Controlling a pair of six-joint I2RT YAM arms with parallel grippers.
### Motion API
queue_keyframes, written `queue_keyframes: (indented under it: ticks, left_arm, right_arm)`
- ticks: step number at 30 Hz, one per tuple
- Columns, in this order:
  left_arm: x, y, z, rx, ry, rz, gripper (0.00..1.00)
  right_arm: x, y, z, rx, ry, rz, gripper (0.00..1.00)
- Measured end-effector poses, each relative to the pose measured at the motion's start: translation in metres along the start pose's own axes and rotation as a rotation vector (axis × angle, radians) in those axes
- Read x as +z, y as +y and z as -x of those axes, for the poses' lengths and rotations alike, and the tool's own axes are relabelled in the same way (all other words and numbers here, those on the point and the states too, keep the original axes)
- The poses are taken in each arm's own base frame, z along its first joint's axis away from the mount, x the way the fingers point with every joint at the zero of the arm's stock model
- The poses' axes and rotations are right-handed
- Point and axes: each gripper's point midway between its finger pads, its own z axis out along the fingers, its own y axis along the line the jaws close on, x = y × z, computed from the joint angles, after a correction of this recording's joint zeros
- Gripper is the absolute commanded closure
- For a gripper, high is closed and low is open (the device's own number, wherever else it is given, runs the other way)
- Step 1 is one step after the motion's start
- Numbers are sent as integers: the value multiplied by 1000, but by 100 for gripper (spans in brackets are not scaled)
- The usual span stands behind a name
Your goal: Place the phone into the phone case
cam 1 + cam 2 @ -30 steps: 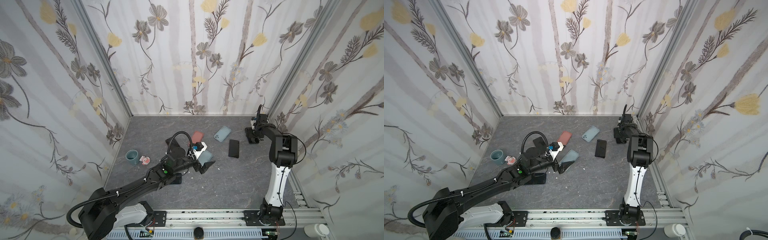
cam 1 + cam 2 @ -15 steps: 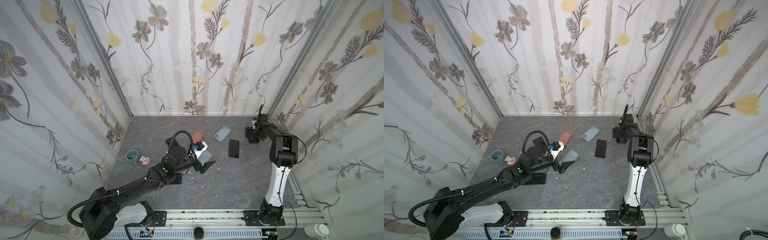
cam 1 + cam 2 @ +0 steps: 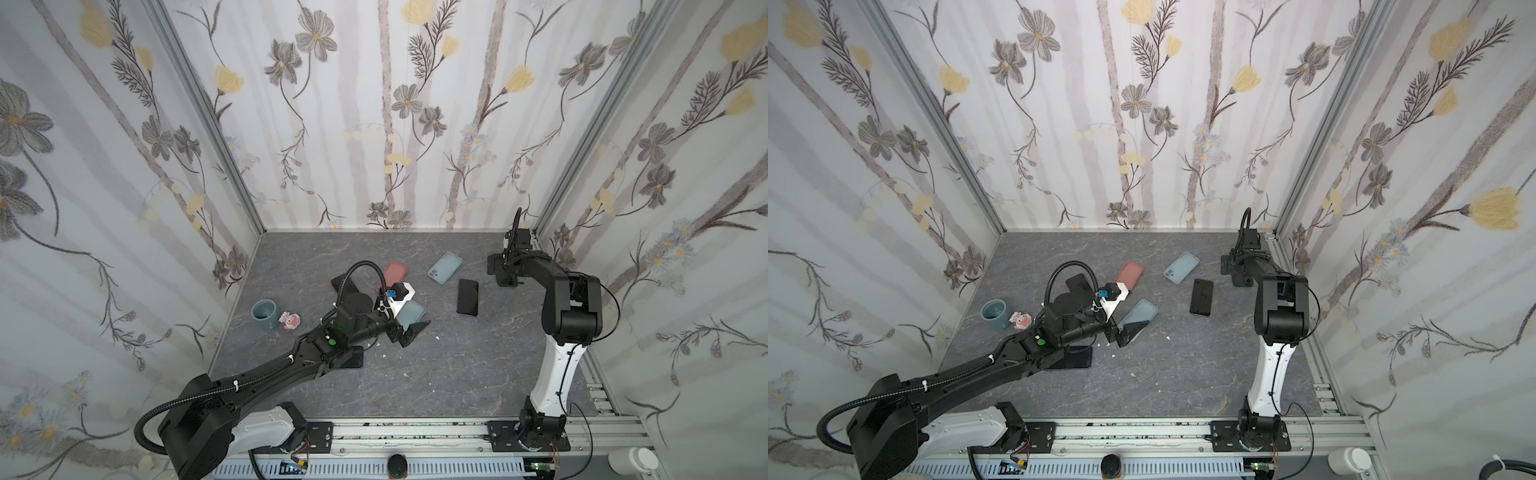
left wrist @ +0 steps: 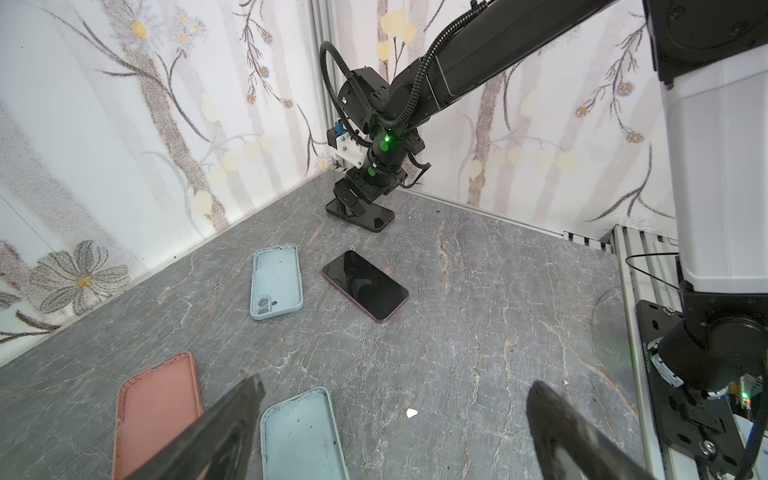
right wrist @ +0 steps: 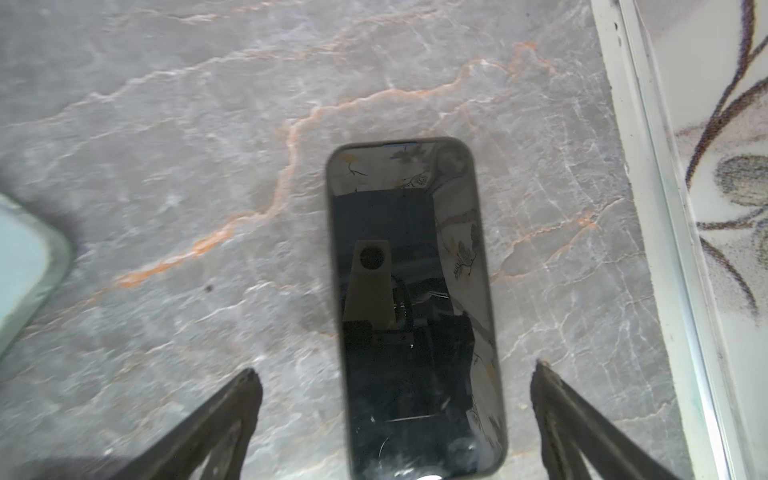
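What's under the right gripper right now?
A dark phone lies flat, screen up, on the table between the right gripper's open fingers. Anything beneath the phone is covered.

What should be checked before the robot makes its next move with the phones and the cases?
1. The right pincer is open: ok.
2. The left pincer is open: ok.
3. The black phone in the middle lies flat, touched by nothing: ok.
4. The light blue case beside it lies hollow side up and empty: ok.
5. The dark-rimmed phone between the right pincer's jaws is fully seated in a case: cannot tell.
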Motion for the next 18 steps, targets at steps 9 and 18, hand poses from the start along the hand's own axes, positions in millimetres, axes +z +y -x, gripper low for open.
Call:
queue_keyframes:
  ticks: [9,18]
  left_arm:
    - [0,1,2,0,0,7,0]
    - [5,4,-7,-9,49,29,0]
  right_arm:
    - [-36,45,-5,52,-34,40,1]
    - [-56,101,-39,65,25,79,0]
